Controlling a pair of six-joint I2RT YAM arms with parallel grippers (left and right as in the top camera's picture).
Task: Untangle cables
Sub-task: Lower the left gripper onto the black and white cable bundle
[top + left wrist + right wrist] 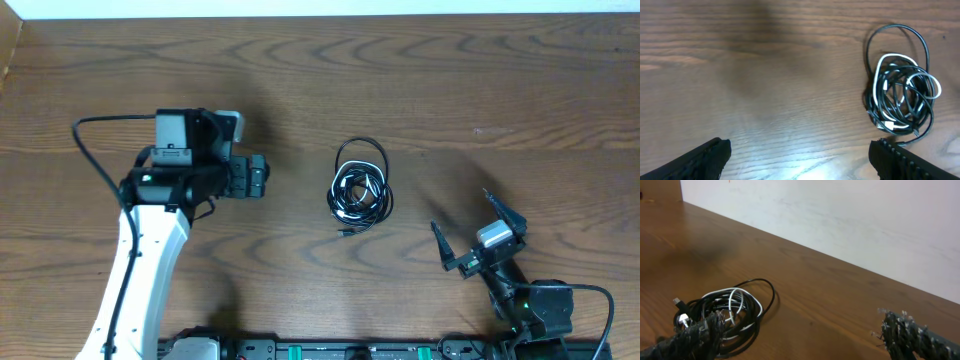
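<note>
Two arms work over a wood table (420,80), w/ one tangle btw them

Left side: the left gripper (262,177) sits at the end of the white arm and points right, toward the tangle but well apart from it. Its jaws are spread wide w/ nothing btw them. In the left wrist view only the two dark fingertips (705,160) show, at the bottom corners, w/ bare wood in the gap

Middle: the cables (360,190) lie on the table in one small coiled bundle, a bit right of ctr. They are mostly black cords, w/ one white cord (885,75) threaded thru the coil. In the overhead view the bundle's long axis runs near-to-far across the table. A single black loop (362,150) sticks out at the far end, pointing at the back edge. A small plug end (345,233) trails out at the near end

Right side: the right gripper (460,212) is by the front right corner, aimed up-left at the bundle. It is near the bundle but not touching it. Jaws stand wide apart, empty. In the right wrist view the bundle lies lower left, partly behind one finger (695,337), w/ a white wall (840,220) beyond the table
</note>
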